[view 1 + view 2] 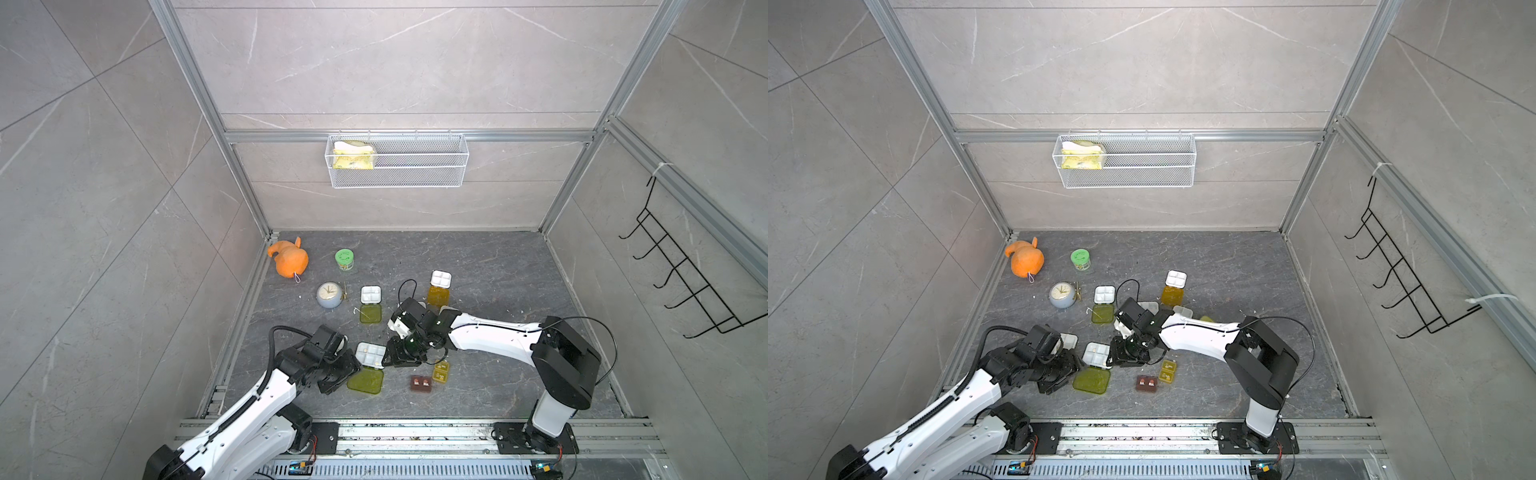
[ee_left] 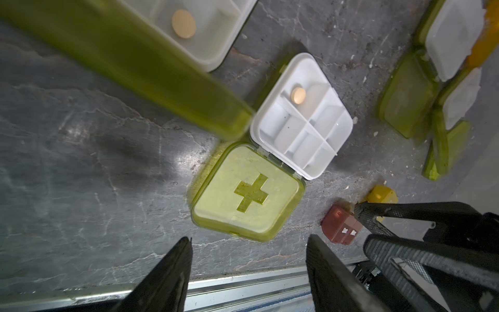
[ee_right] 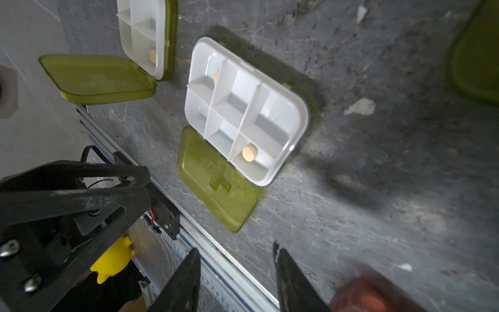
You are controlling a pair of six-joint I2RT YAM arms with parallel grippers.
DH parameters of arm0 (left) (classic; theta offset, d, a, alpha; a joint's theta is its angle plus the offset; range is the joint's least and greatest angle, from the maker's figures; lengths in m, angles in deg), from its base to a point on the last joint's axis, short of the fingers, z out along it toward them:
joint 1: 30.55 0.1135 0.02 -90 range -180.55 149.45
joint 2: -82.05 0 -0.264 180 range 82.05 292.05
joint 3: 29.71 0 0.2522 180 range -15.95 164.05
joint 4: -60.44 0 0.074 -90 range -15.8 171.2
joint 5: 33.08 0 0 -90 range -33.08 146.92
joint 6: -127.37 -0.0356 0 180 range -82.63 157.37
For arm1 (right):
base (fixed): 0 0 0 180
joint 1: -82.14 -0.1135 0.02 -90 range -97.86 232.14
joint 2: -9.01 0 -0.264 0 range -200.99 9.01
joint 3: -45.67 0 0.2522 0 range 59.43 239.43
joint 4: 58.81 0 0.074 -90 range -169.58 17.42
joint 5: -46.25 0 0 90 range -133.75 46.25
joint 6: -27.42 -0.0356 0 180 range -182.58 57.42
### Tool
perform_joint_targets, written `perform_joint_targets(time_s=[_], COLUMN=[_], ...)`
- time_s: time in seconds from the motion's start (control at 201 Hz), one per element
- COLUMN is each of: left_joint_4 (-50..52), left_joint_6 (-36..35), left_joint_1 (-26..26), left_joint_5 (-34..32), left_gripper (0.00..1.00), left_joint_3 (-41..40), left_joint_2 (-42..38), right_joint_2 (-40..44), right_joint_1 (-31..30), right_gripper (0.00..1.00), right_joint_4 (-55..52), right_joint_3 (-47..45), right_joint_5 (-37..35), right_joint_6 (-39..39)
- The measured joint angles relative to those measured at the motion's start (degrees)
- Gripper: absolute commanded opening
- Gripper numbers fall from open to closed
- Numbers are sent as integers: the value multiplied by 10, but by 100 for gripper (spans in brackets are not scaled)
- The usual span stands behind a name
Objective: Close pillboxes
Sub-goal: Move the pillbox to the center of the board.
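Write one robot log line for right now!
left gripper: open, empty | right gripper: open, empty | front pillbox: open, not closed yet

Marbled tabletop [image 1: 498, 270], open pillboxes [image 1: 371, 294], green-lidded jar [image 1: 344, 258], grey clock [image 1: 329, 294], orange toy [image 1: 291, 262], pale flecks [image 3: 360, 106], perhaps crumbs

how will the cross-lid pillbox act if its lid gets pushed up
Probably light: its tray is thin plastic, nearly empty. The lid lies flat on a hinge, so it should swing, not flex. The tray may slide on the smooth tabletop.
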Motion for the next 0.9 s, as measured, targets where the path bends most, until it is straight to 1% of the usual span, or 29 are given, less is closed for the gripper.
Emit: perform_joint_targets(time_s=[0.214,0.448,0.901], left_joint_4=[-25,-69,-141], left_joint_6=[-62,-96,-102], left_joint_1=[32,36,32], left_joint_5=[7,16,45], left_gripper=[72,72,70], left_joint_3=[24,33,17], left_joint_2=[90,164,199], right_joint_2=[-21,-26,-42], right_joint_1=[0,0,11], right_gripper=[48,48,48], right_joint_4=[3,4,5], right_joint_3=[1,1,1], right_joint_5=[1,1,0], right_joint_6=[-2,-2,-2])
